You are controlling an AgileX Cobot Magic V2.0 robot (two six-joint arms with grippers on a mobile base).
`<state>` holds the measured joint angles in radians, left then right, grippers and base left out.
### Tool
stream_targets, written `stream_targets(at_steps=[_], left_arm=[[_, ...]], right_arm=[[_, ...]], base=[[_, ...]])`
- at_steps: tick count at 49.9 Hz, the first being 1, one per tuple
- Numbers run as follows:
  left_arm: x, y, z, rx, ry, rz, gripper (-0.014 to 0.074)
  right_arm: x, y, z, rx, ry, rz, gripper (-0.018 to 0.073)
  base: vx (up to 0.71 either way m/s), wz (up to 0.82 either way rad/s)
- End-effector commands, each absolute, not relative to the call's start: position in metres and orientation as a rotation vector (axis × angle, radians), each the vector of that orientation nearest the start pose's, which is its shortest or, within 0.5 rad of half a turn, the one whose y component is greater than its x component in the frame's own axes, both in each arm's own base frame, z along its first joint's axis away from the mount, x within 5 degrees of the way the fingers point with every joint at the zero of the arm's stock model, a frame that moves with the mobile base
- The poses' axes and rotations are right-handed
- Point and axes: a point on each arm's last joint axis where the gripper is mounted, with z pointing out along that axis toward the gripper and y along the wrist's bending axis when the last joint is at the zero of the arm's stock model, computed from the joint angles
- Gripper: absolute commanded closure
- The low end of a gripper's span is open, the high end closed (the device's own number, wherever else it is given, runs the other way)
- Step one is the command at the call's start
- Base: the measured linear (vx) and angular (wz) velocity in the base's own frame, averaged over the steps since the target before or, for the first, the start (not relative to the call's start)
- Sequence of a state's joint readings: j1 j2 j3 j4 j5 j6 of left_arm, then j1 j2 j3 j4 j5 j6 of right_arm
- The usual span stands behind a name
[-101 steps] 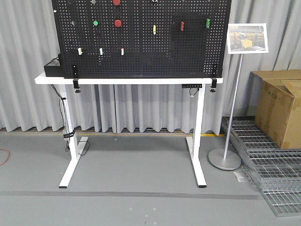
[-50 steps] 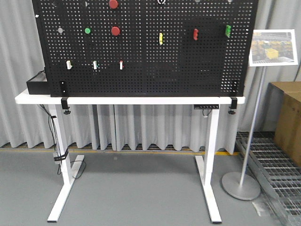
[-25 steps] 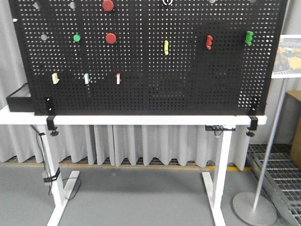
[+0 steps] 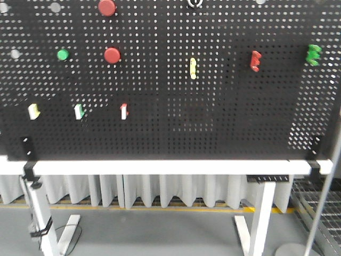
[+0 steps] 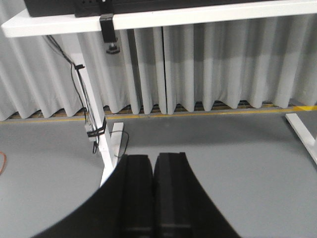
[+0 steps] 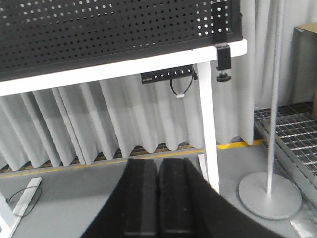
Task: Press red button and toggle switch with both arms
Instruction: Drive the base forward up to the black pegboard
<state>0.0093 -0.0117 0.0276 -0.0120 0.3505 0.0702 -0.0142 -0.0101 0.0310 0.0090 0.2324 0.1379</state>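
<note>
Red button [image 4: 112,55]: sits at about 10 o'clock in the front view, high on the black pegboard [image 4: 160,133] and well above the worktop [image 4: 160,167].

Risks, as I judge them:
- Wrong target. A twin button [image 4: 106,7] sits at 12 o'clock from it, and the task doesn't say which one you want.
- A push drifting to 9 o'clock lands on the smaller green button [image 4: 63,54].
- Toggle is unclear. A row of small switches [image 4: 79,111] lies at 6 to 8 o'clock, and a yellow handle [image 4: 193,68] is off at 3 o'clock. I cannot tell which is meant.
- Neither wrist view shows the button, so you can't check aim from there.

Look: round, flat red face. Too blurred to make out any collar.

Left hand [image 5: 153,161] and right hand [image 6: 158,166]: fingers pressed together and nothing held. Both point low, toward the floor and the worktop's legs.
</note>
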Motion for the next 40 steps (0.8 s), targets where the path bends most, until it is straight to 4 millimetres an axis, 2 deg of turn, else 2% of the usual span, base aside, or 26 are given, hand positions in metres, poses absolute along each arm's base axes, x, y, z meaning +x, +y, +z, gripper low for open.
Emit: stream_targets(at_steps=[1,40], left_arm=[[0.0551,0.0,0.1709,0.037,1.795,0.035,0.0594],[0.0551,0.0,0.1709,0.037,1.795,0.035,0.0594]], right_arm=[[0.0559,-0.0011,0.187,0.133,1.644,0.093,0.0559],[0.0559,-0.0011,0.187,0.133,1.644,0.093,0.0559]], base=[[0.35,-0.01],[0.26,0.0]])
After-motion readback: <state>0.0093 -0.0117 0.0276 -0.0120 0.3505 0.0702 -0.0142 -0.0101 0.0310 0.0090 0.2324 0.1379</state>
